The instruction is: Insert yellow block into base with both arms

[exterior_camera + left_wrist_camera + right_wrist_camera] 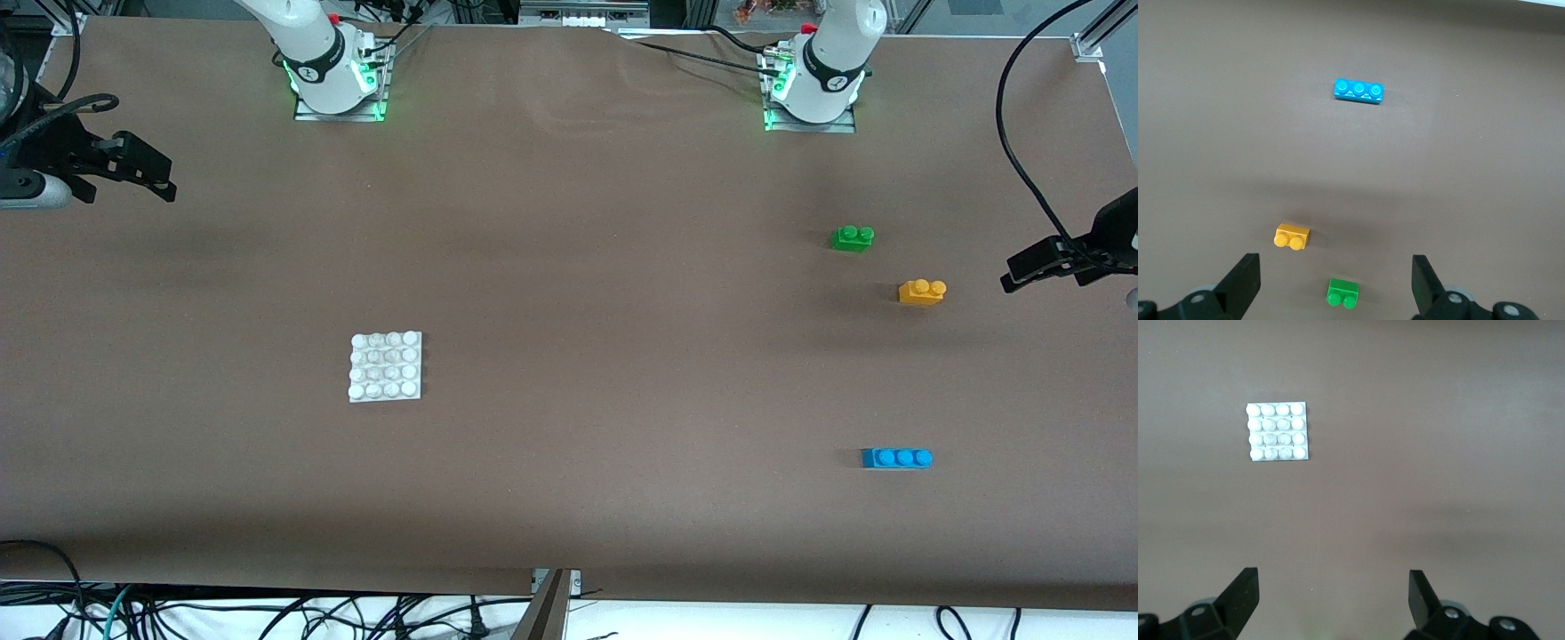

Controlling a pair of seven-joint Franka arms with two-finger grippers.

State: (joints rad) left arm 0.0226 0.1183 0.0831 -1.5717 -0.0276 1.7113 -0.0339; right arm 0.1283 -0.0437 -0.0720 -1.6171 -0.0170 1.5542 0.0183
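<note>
A: Where is the yellow block (922, 292)?

B: On the desk (569, 267) toward the left arm's end, resting flat with its two studs up. The green brick (853, 237) sits near it, farther from the front camera, and the blue brick (897, 458) lies well apart, closer to the desk's front edge.

A: And the left end effector (1036, 267)?

B: It hangs in the air over the desk's edge at the left arm's end, beside the yellow block and apart from it. In the left wrist view its fingers (1241, 283) are spread wide with nothing between them, and the yellow block (1292, 237) and green brick (1343, 293) lie on the desk below, within the span of the fingers.

A: The base (386, 366)?

B: Flat on the desk toward the right arm's end, roughly midway between the front edge and the robots' edge. It is well apart from all three bricks.

A: The right end effector (147, 173)?

B: Up in the air over the desk's edge at the right arm's end. The right wrist view shows its fingers (1241, 597) spread and empty, with the base (1277, 431) lying well clear of them.
</note>
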